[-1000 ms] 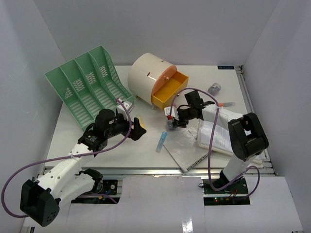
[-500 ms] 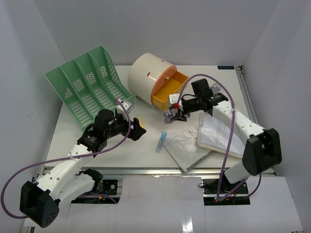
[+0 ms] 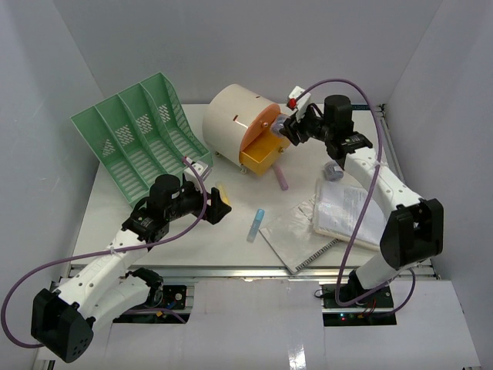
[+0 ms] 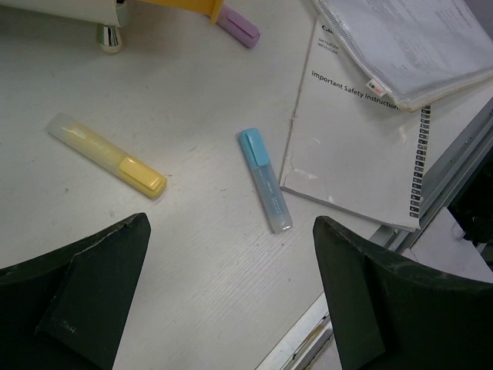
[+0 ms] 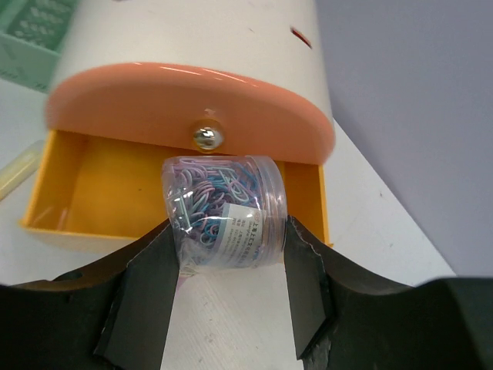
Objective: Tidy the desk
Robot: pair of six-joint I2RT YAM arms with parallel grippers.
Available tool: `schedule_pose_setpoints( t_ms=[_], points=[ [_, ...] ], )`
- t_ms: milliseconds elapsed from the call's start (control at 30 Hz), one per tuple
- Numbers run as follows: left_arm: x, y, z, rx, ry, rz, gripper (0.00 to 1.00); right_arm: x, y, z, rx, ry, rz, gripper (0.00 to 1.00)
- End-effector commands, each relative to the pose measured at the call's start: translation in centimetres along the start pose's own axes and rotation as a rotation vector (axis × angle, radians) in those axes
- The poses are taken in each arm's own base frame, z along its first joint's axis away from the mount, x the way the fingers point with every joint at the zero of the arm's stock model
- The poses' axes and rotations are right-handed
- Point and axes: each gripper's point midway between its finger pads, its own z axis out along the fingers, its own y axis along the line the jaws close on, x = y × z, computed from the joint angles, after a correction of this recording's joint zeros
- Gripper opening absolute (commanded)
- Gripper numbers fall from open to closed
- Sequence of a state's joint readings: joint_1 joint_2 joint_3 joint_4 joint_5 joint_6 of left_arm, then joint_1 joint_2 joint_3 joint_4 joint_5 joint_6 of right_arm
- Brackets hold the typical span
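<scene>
The desk (image 3: 192, 231) is a large white tabletop with a metal-railed front edge. My right gripper (image 3: 286, 129) is shut on a clear jar of coloured paper clips (image 5: 223, 208) and holds it just in front of the open yellow drawer (image 5: 100, 185) of the cream drum unit (image 3: 235, 119). In the right wrist view the gripper (image 5: 229, 227) has both pads pressed on the jar's sides. My left gripper (image 3: 219, 204) is open and empty above the desk (image 4: 192, 270). A yellow highlighter (image 4: 108, 154) and a blue highlighter (image 4: 264, 179) lie ahead of the left gripper (image 4: 231, 223).
A green slotted file rack (image 3: 139, 139) stands at the back left. A purple highlighter (image 3: 280, 179) lies by the drawer. A booklet (image 3: 296, 235) and a clear document pouch (image 3: 347, 212) lie at the front right. A small lilac object (image 3: 333, 171) sits by the right arm.
</scene>
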State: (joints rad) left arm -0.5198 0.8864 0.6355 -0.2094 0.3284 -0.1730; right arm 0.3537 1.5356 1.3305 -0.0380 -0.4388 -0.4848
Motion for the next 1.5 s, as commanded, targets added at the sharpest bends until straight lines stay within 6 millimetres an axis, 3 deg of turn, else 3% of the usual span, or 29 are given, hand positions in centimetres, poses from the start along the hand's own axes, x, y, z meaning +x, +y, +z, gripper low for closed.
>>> schedule_pose_setpoints(
  t_ms=[0,133,200,267,367,533,700,767,867,967,1100,1200,1333,1467],
  points=[
    [-0.5,-0.1,-0.4,-0.001,-0.023,0.018,0.98,-1.6,-5.5,1.4,0.232,-0.045,0.072,0.15],
    [-0.6,-0.1,-0.4,0.0,-0.026,0.019,0.98,-0.4,-6.4,2.2,0.259,-0.02,0.077,0.19],
    [-0.6,-0.1,-0.4,0.0,-0.025,0.019,0.98,0.4,-6.3,2.8,0.251,-0.008,0.081,0.28],
    [-0.6,-0.1,-0.4,0.001,-0.025,0.019,0.98,0.8,-6.2,3.2,0.242,-0.005,0.081,0.44],
    [-0.7,-0.1,-0.4,0.0,-0.028,0.021,0.98,1.1,-6.1,3.4,0.232,-0.001,0.078,0.79],
    [-0.7,-0.2,-0.4,0.004,-0.028,0.022,0.98,-0.4,-6.5,2.1,0.234,-0.038,0.088,0.89],
    [-0.7,-0.3,-0.5,0.006,-0.03,0.023,0.98,-0.4,-7.8,-0.6,0.241,-0.048,0.152,0.92],
    [-0.7,-0.2,-0.5,0.003,-0.032,0.023,0.98,1.4,-8.6,-2.1,0.245,0.001,0.192,0.93],
    [-0.8,-0.4,-0.6,0.009,-0.037,0.026,0.98,5.1,-7.5,-3.9,0.196,0.107,0.253,0.93],
    [-0.9,-0.5,-0.6,0.013,-0.037,0.025,0.98,10.4,-6.7,-6.2,0.185,0.277,0.302,0.95],
    [-0.8,-0.6,-0.6,0.019,-0.035,0.024,0.98,15.8,-6.5,-8.9,0.252,0.462,0.348,0.98],
    [-0.7,-0.6,-0.5,0.021,-0.032,0.023,0.98,18.2,-5.2,-10.0,0.235,0.541,0.331,0.98],
    [-0.6,-0.5,-0.5,0.022,-0.027,0.02,0.98,21.0,-4.9,-10.4,0.262,0.63,0.349,0.97],
    [-0.6,-0.5,-0.5,0.018,-0.029,0.02,0.98,23.7,-5.1,-10.0,0.329,0.691,0.484,0.95]
  ],
)
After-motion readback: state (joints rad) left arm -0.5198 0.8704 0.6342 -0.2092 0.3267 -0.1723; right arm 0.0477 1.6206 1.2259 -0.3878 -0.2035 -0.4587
